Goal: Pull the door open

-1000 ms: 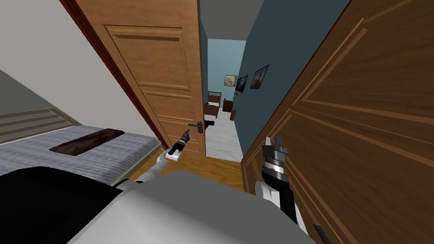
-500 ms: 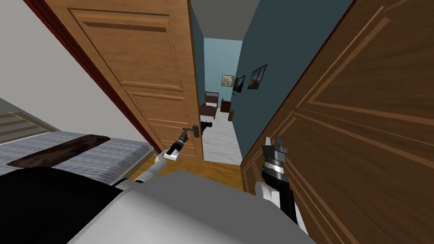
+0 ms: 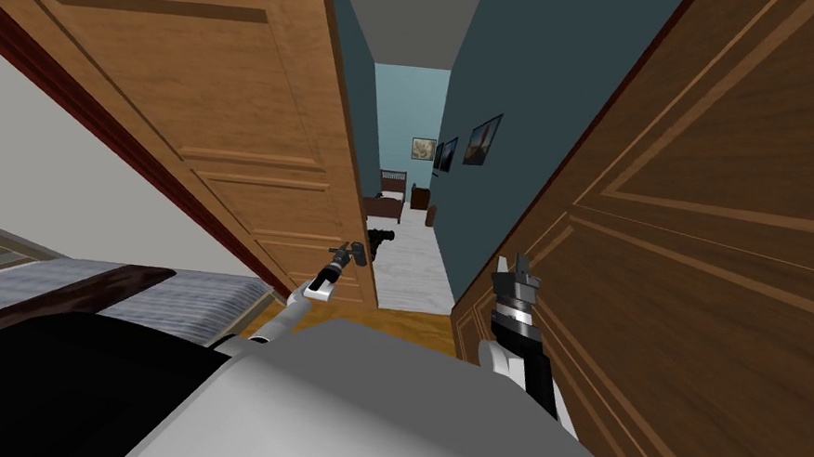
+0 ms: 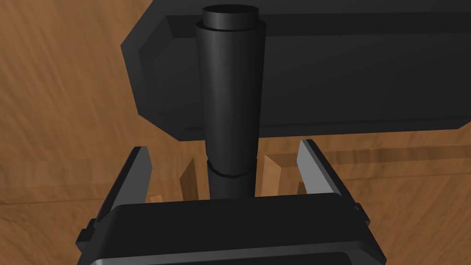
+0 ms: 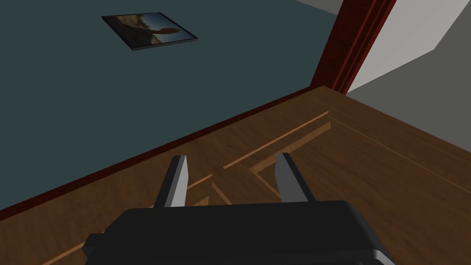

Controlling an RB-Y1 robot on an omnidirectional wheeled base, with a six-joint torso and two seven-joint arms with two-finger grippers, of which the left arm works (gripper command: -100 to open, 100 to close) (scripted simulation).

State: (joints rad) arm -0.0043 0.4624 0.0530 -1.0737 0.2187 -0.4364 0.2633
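The door, light wood at the robot's left, stands partly open onto a corridor. Its dark handle lies between the spread fingers of the left hand, which straddle it without pressing its sides. The pull seems roughly half done, and room is tight: the corner of the bed lies near the door's foot, while the right hand, fingers apart and empty, hovers beside a darker wooden panel.

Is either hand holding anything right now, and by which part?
Nothing is gripped. The left hand stands open astride the black door handle, gaps either side of its lever; the right hand is open and empty.
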